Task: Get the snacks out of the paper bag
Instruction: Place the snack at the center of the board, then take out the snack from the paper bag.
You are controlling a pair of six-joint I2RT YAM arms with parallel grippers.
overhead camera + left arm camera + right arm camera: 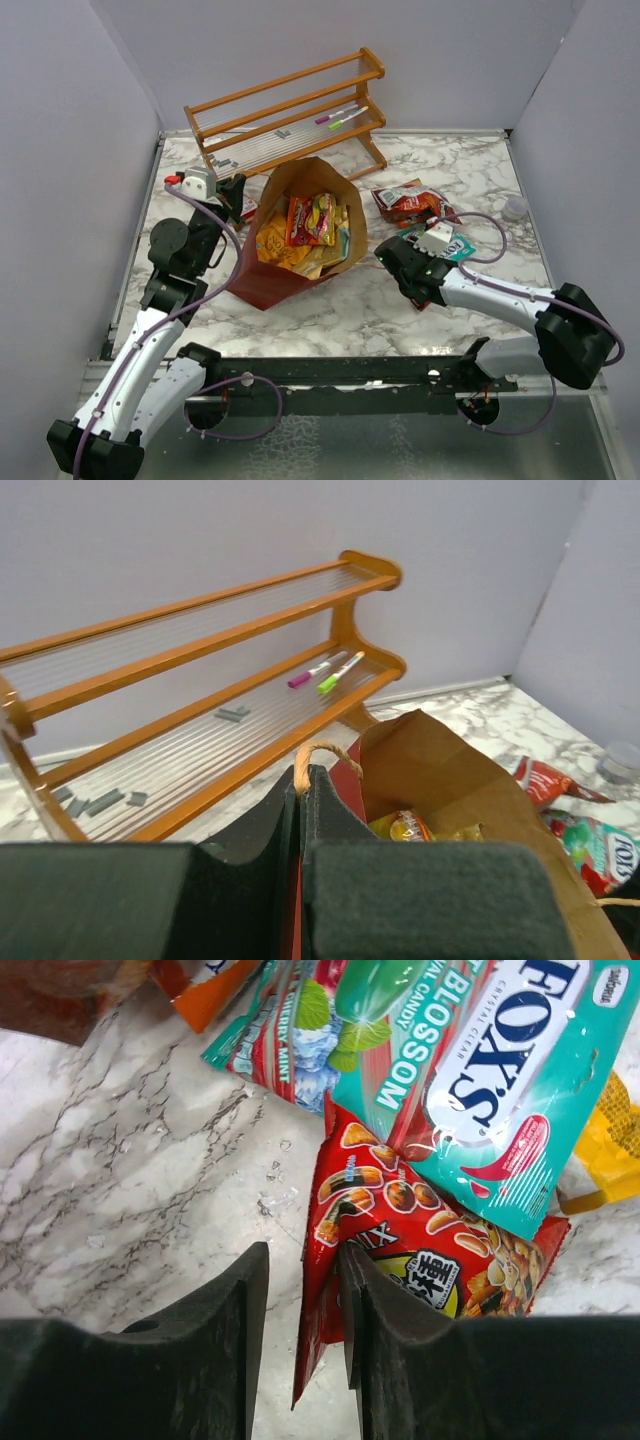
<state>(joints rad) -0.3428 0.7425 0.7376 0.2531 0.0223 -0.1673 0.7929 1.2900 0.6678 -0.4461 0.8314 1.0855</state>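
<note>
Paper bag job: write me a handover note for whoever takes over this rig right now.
Left claw: shut on the paper bag's rope handle.
Right claw: open, low over the table, with the edge of a red snack packet between its fingers.
Done: several packets lie out on the table to the right of the bag, including a teal candy packet.
Left to do: a pile of snacks sits inside the bag.
</note>
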